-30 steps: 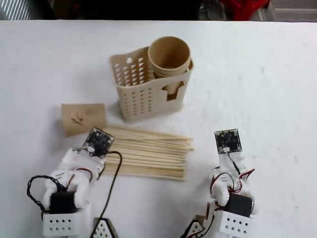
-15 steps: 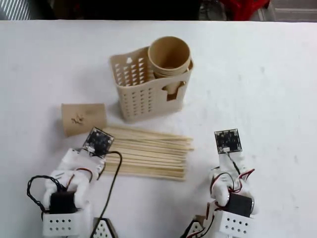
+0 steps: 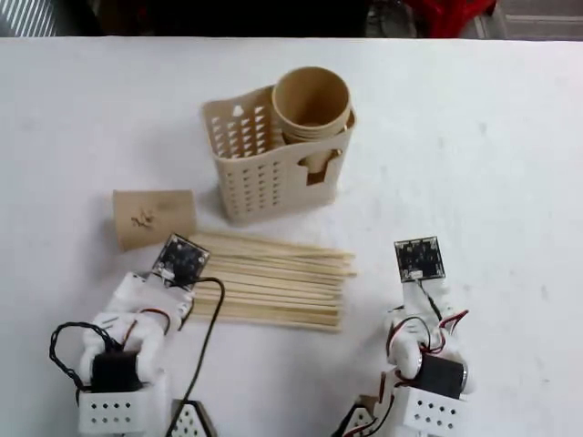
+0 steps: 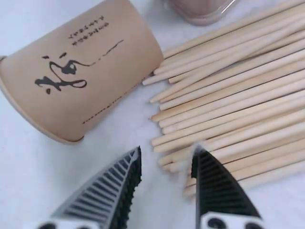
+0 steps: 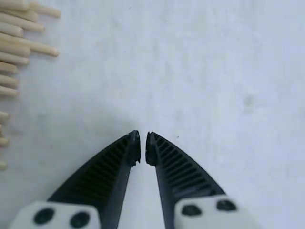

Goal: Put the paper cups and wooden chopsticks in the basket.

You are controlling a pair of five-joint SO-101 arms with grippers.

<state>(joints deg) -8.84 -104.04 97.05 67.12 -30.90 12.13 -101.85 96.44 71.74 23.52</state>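
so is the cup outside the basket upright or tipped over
Tipped over: the paper cup lies on its side beside the chopsticks.

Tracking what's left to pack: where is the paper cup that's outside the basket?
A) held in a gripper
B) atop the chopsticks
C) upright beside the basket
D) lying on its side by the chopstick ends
D: the paper cup lies on its side beside the ends of the chopsticks.

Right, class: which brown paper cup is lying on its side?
The printed brown paper cup on the white table, beside the wooden chopsticks; the other cups stand stacked upright inside the beige perforated plastic basket.
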